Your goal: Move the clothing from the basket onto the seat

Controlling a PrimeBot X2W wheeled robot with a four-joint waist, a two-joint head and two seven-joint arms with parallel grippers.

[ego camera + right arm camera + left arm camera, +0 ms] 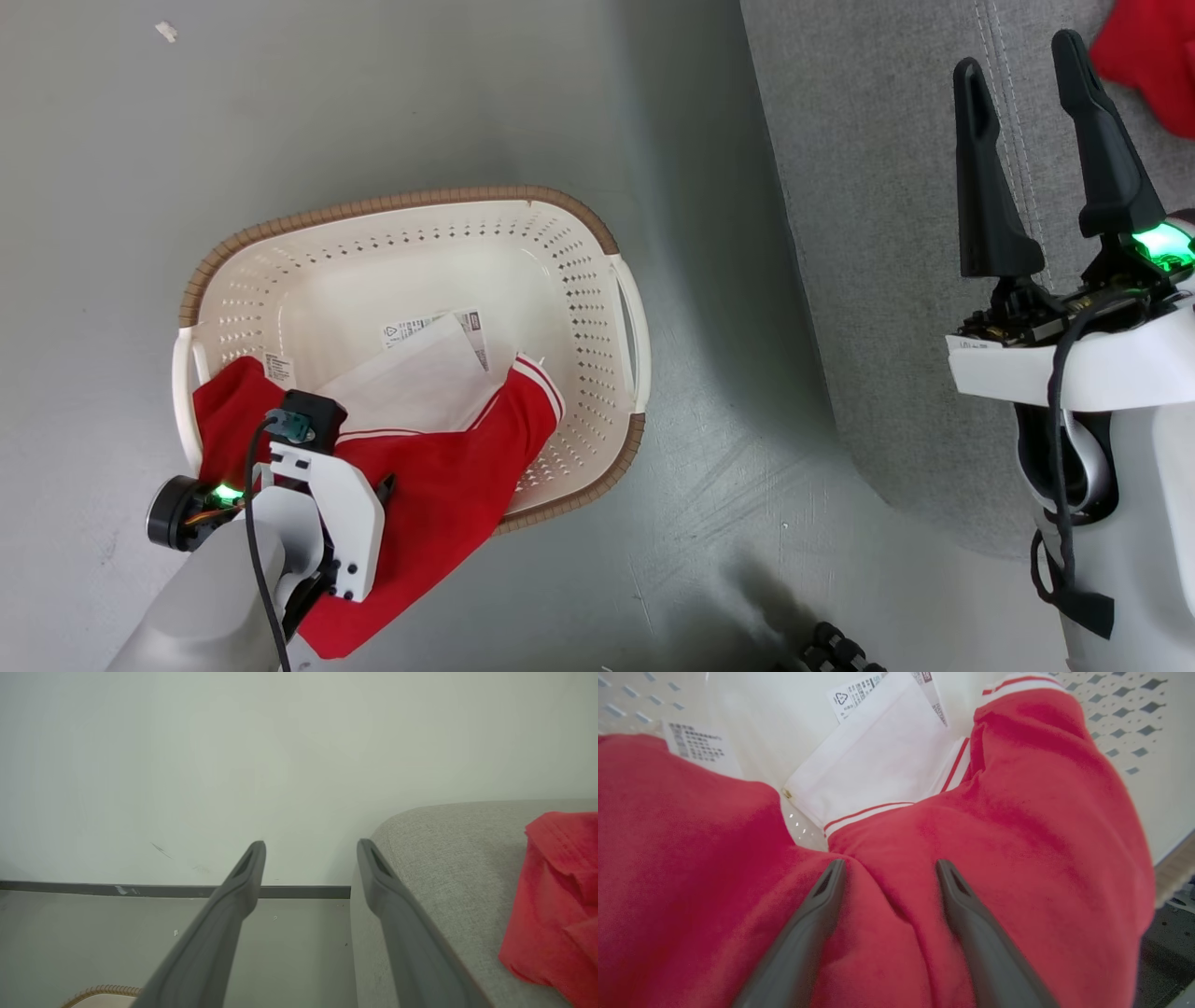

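Nearest, the left end effector (891,865) is holding its fingers wide apart, tips resting against a red garment (448,485) without clamping it. That garment is draping over the near rim of the basket (411,198), which is standing on the floor (112,140). A white cloth (420,378) is lying deeper inside. The right end effector (1018,51) is hovering spread and empty over the seat (878,233), where another red garment (1153,56) is lying farther off.
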